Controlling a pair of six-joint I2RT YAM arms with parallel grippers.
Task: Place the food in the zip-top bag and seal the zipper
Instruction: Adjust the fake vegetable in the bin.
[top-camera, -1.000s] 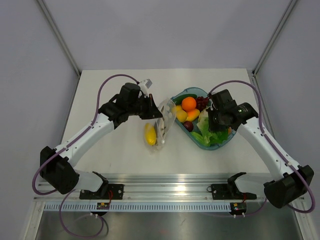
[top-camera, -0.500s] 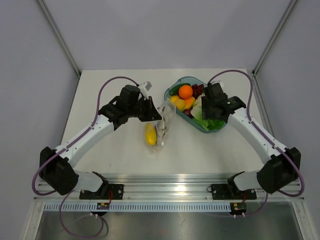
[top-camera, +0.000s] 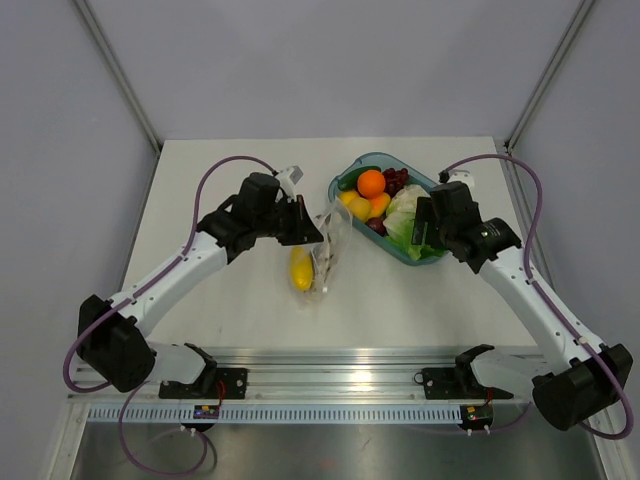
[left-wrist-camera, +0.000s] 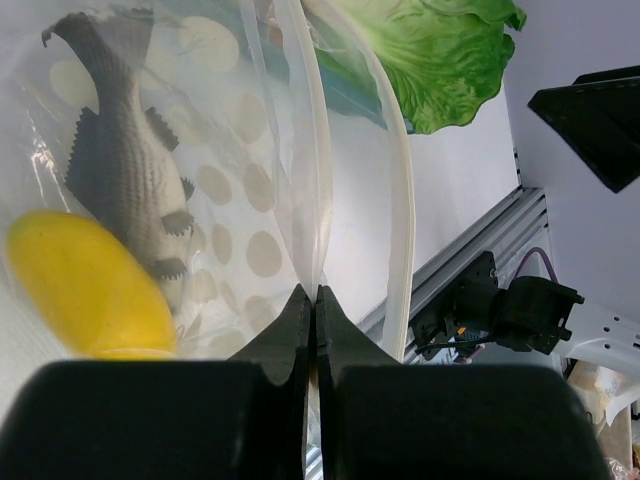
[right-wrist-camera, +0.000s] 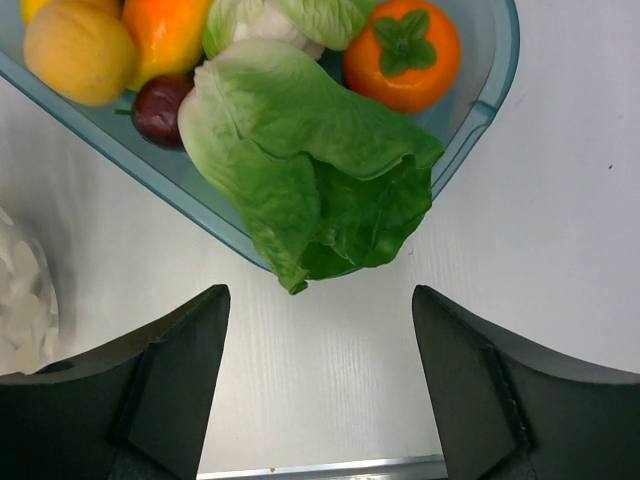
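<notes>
Pinching zip-top bag (left-wrist-camera: 230, 190) at its mouth, left gripper (left-wrist-camera: 311, 296) clamped, right gripper (right-wrist-camera: 318, 302) spread wide beside lettuce (right-wrist-camera: 300, 170) in tray (right-wrist-camera: 505, 70)

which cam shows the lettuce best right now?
Right wrist: the lettuce fills mid-frame, whole and sharp, hanging over the tray rim. Left wrist catches only part of it at the top edge, partly behind the zip-top bag. Top external shows it small, at the tray's near end.
</notes>
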